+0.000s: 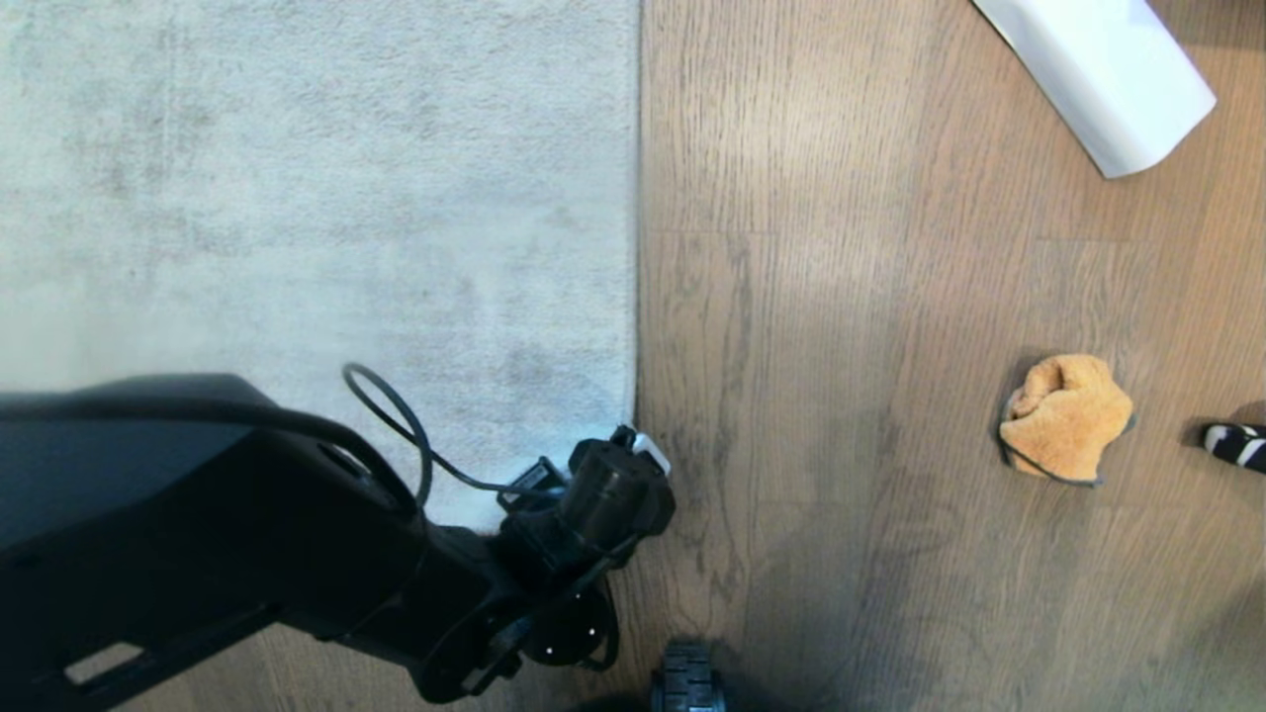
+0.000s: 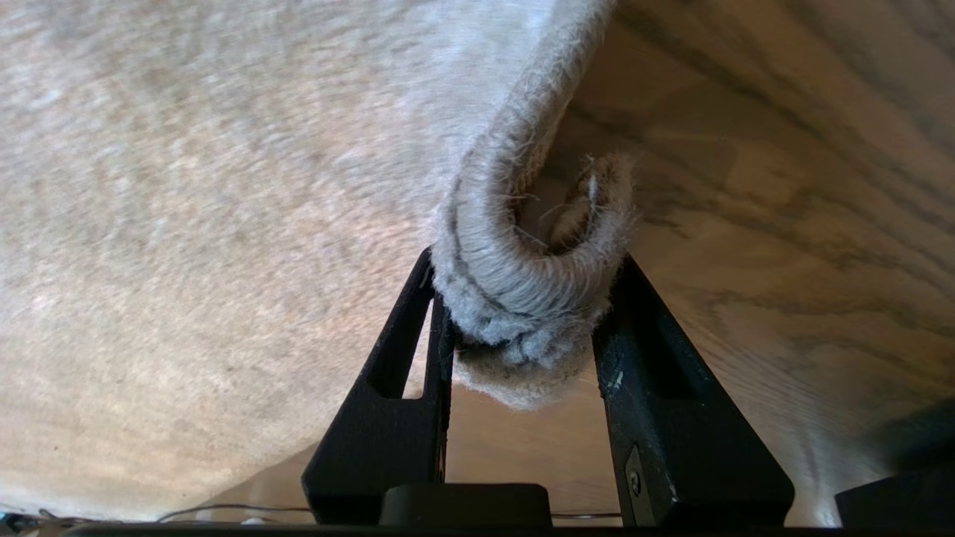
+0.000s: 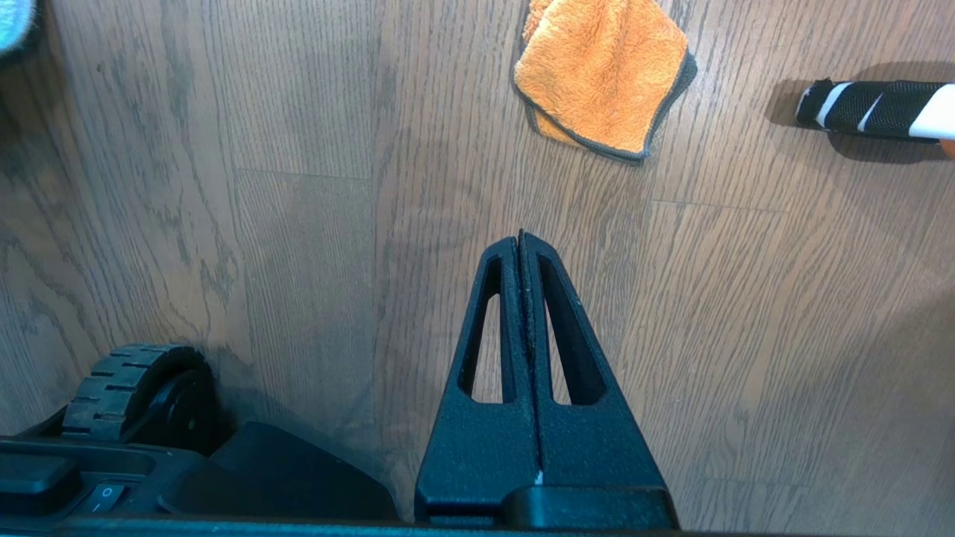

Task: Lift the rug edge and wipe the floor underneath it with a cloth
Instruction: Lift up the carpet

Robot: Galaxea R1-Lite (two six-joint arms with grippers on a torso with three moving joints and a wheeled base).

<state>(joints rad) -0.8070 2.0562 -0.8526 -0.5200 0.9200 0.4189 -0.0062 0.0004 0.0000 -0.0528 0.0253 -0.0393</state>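
Pinching the rug edge [image 2: 522, 298] at its near corner, our left claw [image 2: 522, 313] holds it bunched above the floor [image 1: 841, 396]. Our right claw [image 3: 522, 242] hangs closed and empty; the cloth [image 1: 1065, 417] lies well apart.

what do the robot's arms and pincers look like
Left arm: bulky matte black housing with a thin black cable looping off the wrist. Both the left pincer and the right pincer have black, rough-textured, tapering triangular fingers with long slot cut-outs.
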